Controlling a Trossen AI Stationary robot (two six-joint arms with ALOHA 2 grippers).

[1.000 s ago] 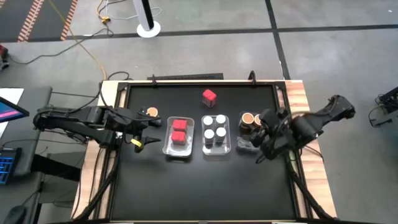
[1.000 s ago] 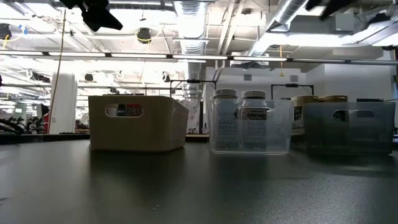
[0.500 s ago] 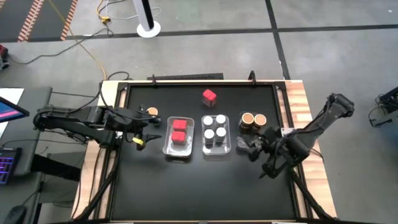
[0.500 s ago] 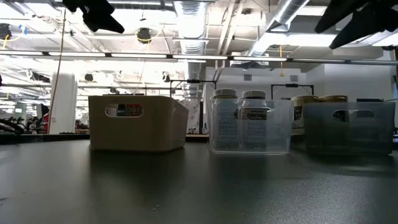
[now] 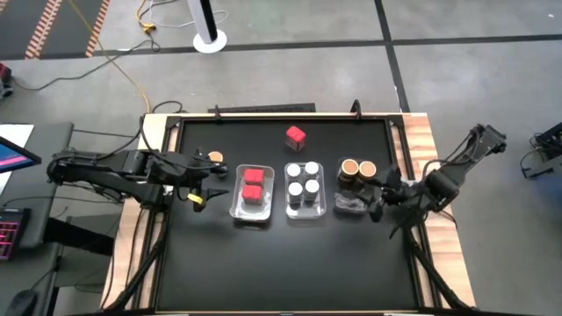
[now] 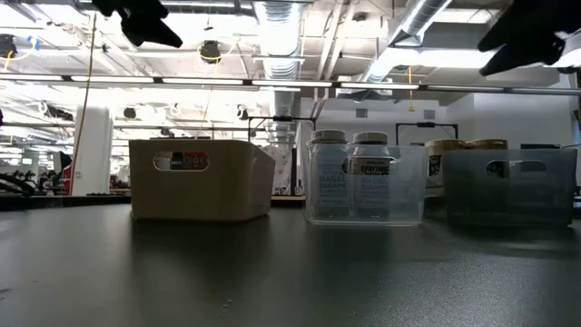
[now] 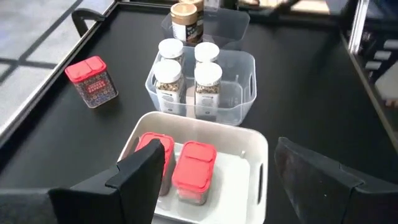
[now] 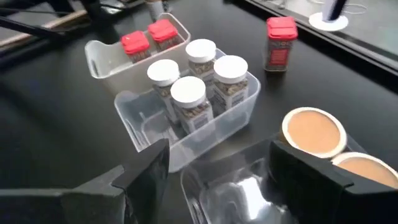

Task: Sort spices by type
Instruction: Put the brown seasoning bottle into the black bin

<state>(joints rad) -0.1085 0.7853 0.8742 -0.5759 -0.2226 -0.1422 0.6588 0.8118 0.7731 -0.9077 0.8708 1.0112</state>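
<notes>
High view: R end effector (image 5: pixel 379 204) open, lowered beside tan jars (image 5: pixel 357 168), L end effector (image 5: pixel 204 186) open, unmoved.

Three trays (image 5: pixel 306 211) in a row block mid-table, narrow gaps between. Front half of black table (image 5: pixel 281 263) open. Back strip open except lone red-lidded jar (image 5: pixel 295 135) and tan-lidded jar (image 5: pixel 213 158).

You have two dark, near-black jointed arms built of slim tubular links with bulkier housings at the joints. The left claw (image 5: pixel 204 186) carries a small yellow mark near its base. The right claw (image 5: pixel 376 204) ends a chunky black wrist block. Seen from your wrist cameras, each finger (image 7: pixel 140 174) is a broad, flat, matte black plate with angular edges.
</notes>
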